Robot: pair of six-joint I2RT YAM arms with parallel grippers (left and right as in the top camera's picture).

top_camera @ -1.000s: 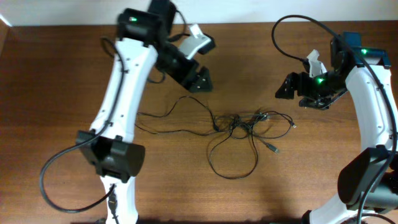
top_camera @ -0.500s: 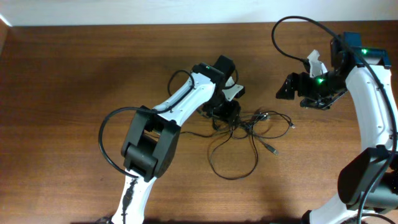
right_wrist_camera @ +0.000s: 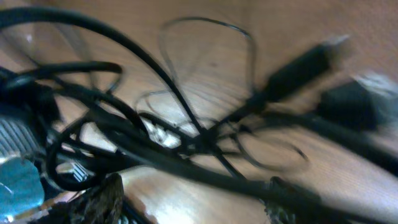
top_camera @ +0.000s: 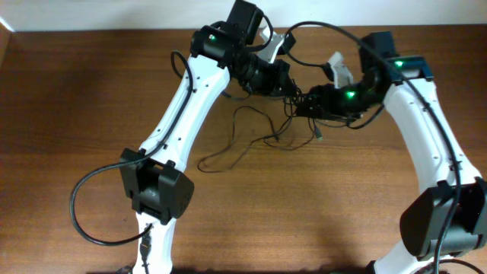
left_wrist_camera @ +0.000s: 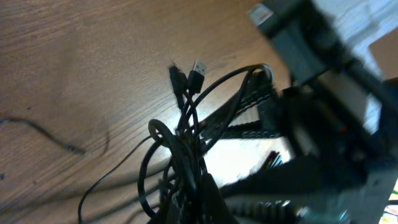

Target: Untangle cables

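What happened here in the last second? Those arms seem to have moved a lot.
The left hand swung down onto the cables, took hold of the clump and lifted it off the table, trailing loose strands. The right hand moved in from the right to meet it at the clump; whether it grips is unclear. The cables are still knotted.

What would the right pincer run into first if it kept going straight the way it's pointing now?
The tangle of cables, which hangs right in front of the right pincer. The left pincer looks to sit just beyond it, though depth is hard to judge.
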